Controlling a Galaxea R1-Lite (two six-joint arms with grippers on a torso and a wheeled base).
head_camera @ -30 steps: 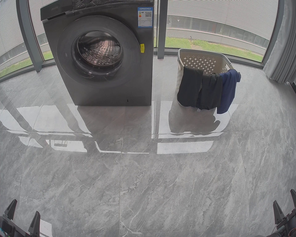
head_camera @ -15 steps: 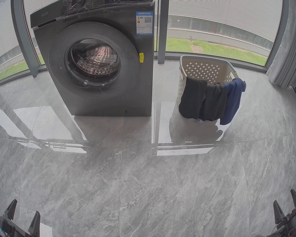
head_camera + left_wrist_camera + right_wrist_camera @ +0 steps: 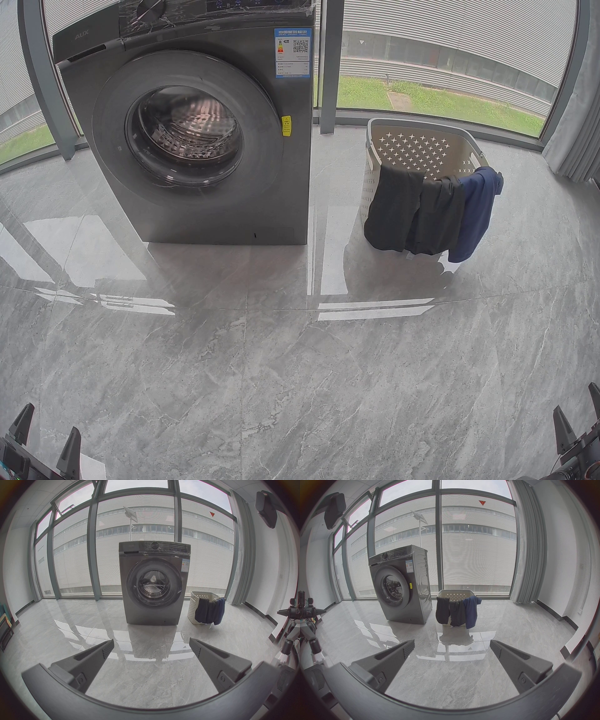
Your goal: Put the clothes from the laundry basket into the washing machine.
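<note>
A grey front-loading washing machine (image 3: 187,125) stands at the back left, its round drum opening (image 3: 183,134) facing me. To its right sits a white laundry basket (image 3: 419,147) with two dark garments (image 3: 412,209) and a blue garment (image 3: 476,209) draped over its near rim. My left gripper (image 3: 45,434) is at the bottom left corner, open and empty. My right gripper (image 3: 578,415) is at the bottom right corner, also open and empty. Both are far from the basket. The wrist views show the machine (image 3: 154,583) (image 3: 400,583), the basket (image 3: 206,609) (image 3: 456,606) and open grippers (image 3: 151,644) (image 3: 451,645).
Glossy grey tile floor (image 3: 300,375) stretches between me and the machine. Tall windows (image 3: 437,56) run along the back, with a pillar (image 3: 328,62) between machine and basket. A grey curtain (image 3: 578,125) hangs at the far right.
The whole head view has shifted: the washing machine and basket now appear larger and lower in the picture, so the camera has come closer. Both grippers keep their places.
</note>
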